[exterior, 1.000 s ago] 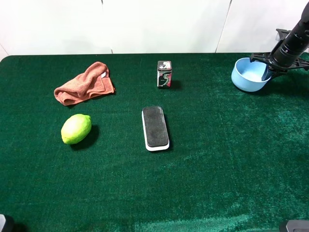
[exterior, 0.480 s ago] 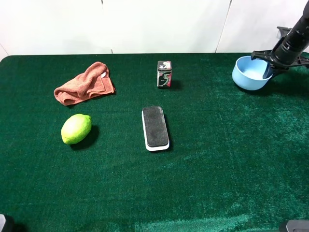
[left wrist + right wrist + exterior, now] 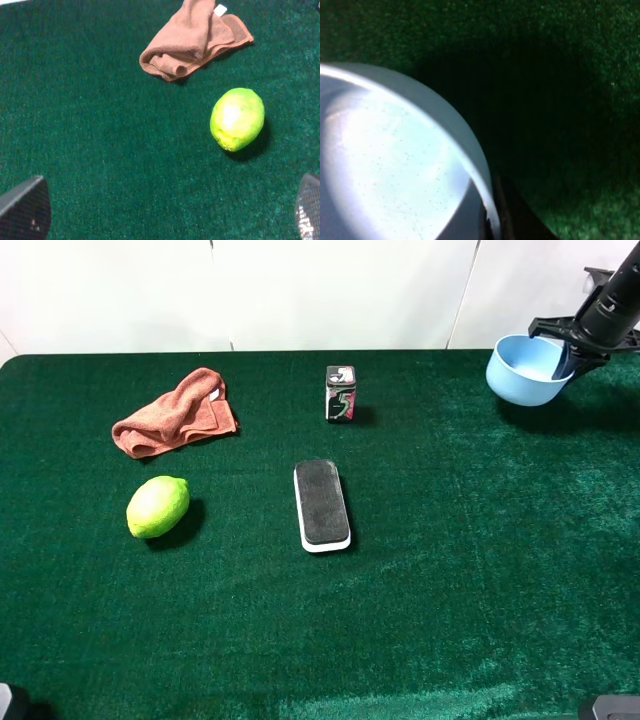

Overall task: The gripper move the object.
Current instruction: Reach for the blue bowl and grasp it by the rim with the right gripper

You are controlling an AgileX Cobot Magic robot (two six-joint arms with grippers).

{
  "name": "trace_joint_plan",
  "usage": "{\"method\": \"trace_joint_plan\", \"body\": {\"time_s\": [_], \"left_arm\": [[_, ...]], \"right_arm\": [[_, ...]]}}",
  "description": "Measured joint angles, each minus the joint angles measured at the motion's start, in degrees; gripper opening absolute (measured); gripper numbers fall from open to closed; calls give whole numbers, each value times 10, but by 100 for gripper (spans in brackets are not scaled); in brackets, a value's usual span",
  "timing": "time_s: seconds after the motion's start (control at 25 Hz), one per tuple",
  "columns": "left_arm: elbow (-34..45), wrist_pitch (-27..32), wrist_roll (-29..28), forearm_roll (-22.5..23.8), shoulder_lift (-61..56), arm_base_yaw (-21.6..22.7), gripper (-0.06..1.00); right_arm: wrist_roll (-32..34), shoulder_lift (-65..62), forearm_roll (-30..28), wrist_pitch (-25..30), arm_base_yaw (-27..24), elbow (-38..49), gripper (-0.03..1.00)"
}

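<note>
The light blue bowl [image 3: 527, 369] hangs lifted above the green table at the far right back, with its shadow on the cloth below. My right gripper [image 3: 566, 360] is shut on the bowl's right rim. In the right wrist view the bowl [image 3: 395, 165] fills the lower left, with a dark finger at its rim [image 3: 512, 212]. My left gripper is open, and only its two fingertips [image 3: 25, 212] show at the edges of the left wrist view, above bare cloth near the lime [image 3: 237, 119].
A yellow-green lime [image 3: 157, 506] lies at the left. An orange cloth [image 3: 177, 412] is bunched behind it. A black-and-white eraser block [image 3: 321, 505] lies in the middle. A small dark box [image 3: 340, 393] stands behind it. White wall panels close the back edge.
My right gripper has lifted the bowl off the table and carried it up and a little to the right. The other objects have not moved.
</note>
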Motion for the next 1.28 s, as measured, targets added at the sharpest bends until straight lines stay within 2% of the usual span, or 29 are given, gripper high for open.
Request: {"method": "trace_joint_plan", "body": {"time_s": [0.56, 0.88, 1.28], "left_arm": [[0, 0, 0, 0, 0, 0, 99], [0, 0, 0, 0, 0, 0, 99], [0, 0, 0, 0, 0, 0, 99]], "right_arm": [[15, -68, -11, 91, 30, -2, -3], [41, -122, -29, 91, 70, 1, -3], [68, -214, -31, 92, 128, 83, -3]]}}
